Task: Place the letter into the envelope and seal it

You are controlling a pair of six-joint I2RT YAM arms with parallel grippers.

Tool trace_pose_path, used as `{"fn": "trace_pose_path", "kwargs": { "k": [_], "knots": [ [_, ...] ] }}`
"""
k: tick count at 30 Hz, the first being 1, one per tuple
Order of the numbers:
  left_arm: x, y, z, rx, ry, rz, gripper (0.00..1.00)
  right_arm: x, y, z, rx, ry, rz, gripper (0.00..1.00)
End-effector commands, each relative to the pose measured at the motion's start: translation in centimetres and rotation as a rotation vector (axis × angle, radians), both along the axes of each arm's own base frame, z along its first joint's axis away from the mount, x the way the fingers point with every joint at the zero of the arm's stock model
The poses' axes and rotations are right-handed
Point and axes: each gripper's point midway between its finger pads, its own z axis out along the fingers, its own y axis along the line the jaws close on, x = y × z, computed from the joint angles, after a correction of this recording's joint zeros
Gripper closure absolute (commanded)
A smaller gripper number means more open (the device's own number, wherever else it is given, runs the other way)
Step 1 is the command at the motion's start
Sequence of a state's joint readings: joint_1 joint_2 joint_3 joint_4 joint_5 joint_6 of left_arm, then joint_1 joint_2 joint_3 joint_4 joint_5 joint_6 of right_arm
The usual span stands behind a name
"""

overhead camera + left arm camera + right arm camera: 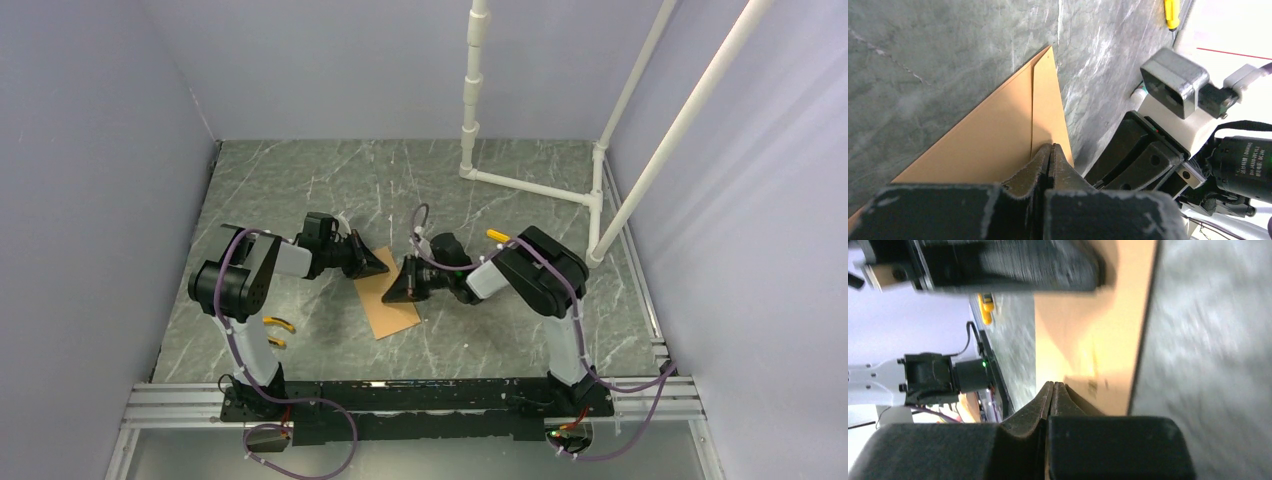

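The brown envelope [392, 308] lies flat on the marbled table between the two arms, and a straight fold line shows across it [998, 135] in the left wrist view. No separate letter shows; it is hidden or out of view. My left gripper [384, 266] is shut, its tip [1050, 146] down at the envelope's far end with nothing visible between the fingers. My right gripper [389, 295] is shut too, its tip [1053, 384] over the middle of the envelope [1088, 340]. The two tips sit close together. I cannot tell whether either touches the paper.
Two small yellow pieces [277, 325] lie on the table by the left arm. A white pipe frame [525, 186] stands at the back right. A yellow-tipped part [497, 235] sits by the right arm. An aluminium rail [420, 385] runs along the near edge.
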State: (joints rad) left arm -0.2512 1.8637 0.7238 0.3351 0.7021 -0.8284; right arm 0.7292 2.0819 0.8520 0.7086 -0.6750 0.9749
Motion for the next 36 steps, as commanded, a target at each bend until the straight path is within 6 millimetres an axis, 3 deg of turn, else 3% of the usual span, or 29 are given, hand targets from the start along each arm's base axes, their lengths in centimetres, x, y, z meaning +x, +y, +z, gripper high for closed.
{"fn": "trace_pose_path", "kwargs": {
  "k": [1,6,10,16,23,27,36],
  "knots": [
    [-5.0,4.5,-7.8,0.273,0.22,0.047,0.97,-1.5,-1.9,1.1,0.009,-0.059,0.004,1.0],
    [-5.0,4.5,-7.8,0.276,0.222,0.047,0.98,-1.5,-1.9,4.2,0.053,-0.126,0.014,1.0],
    [-4.9,4.5,-7.8,0.273,0.222,0.047,0.98,0.6,-1.4,4.3,-0.013,-0.163,-0.034,1.0],
    [-5.0,4.5,-7.8,0.275,0.225,0.045,0.97,3.1,-0.5,2.4,-0.079,-0.121,-0.1,1.0],
    [-5.2,4.5,-8.0,0.27,0.231,0.044,0.97,4.1,0.0,-0.1,-0.148,-0.081,-0.101,1.0],
    [-5.2,4.5,-8.1,0.27,0.233,0.044,0.98,2.9,-0.8,-2.2,-0.2,-0.022,-0.081,1.0],
    [-5.1,4.6,-8.3,0.281,0.24,0.044,0.98,-2.9,-4.9,-5.4,-0.287,0.084,0.009,1.0]
  ]
}}
